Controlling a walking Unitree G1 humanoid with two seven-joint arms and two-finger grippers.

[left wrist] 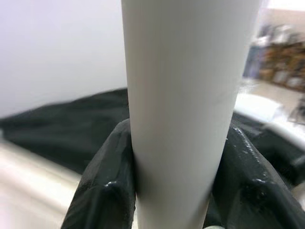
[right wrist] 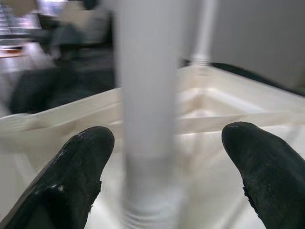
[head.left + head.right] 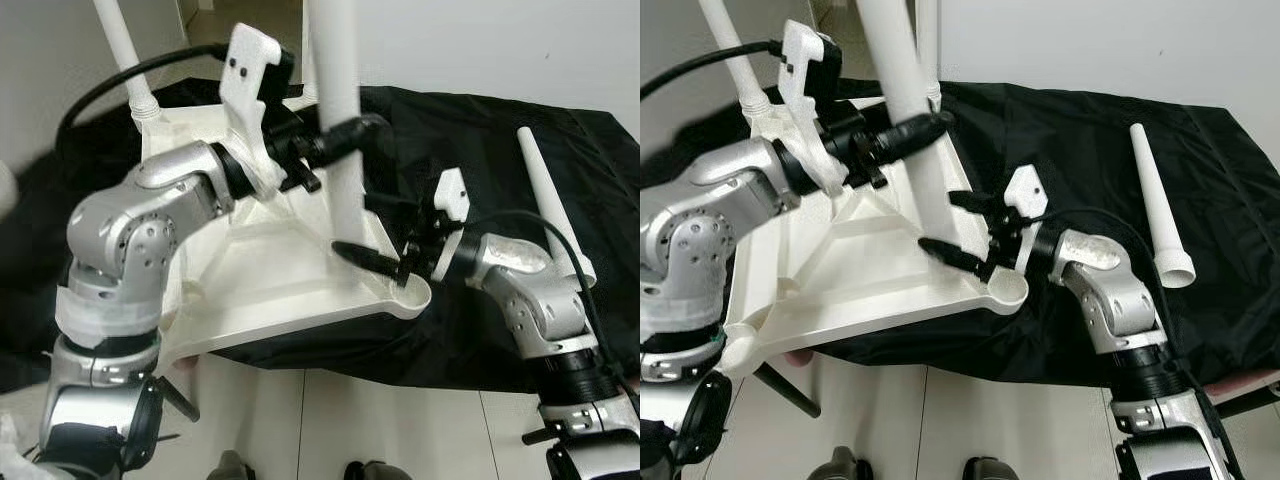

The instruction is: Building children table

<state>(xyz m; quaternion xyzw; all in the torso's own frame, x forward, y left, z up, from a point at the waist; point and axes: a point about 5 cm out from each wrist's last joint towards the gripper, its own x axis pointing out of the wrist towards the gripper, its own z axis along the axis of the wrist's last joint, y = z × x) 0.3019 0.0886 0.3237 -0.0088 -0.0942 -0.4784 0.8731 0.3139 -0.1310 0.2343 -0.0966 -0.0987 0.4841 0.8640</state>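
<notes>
A white children's table top (image 3: 270, 280) lies upside down on a black cloth (image 3: 480, 150). A white leg (image 3: 335, 60) is held upright in the air over its underside, and my left gripper (image 3: 345, 135) is shut around it at mid height. The left wrist view shows the leg (image 1: 181, 95) pinched between the fingers (image 1: 107, 191). Its lower end hangs a little inward of an empty round corner socket (image 3: 1008, 288). My right gripper (image 3: 375, 228) is open beside the leg's base, one finger on each side of the leg (image 2: 147, 119) without touching it.
Another leg (image 3: 120, 40) stands upright in the far left corner, and one more (image 3: 925, 50) rises behind the held leg. A loose leg (image 3: 1157, 205) lies on the cloth to the right. Tiled floor (image 3: 400, 420) runs along the near edge; a white wall stands behind.
</notes>
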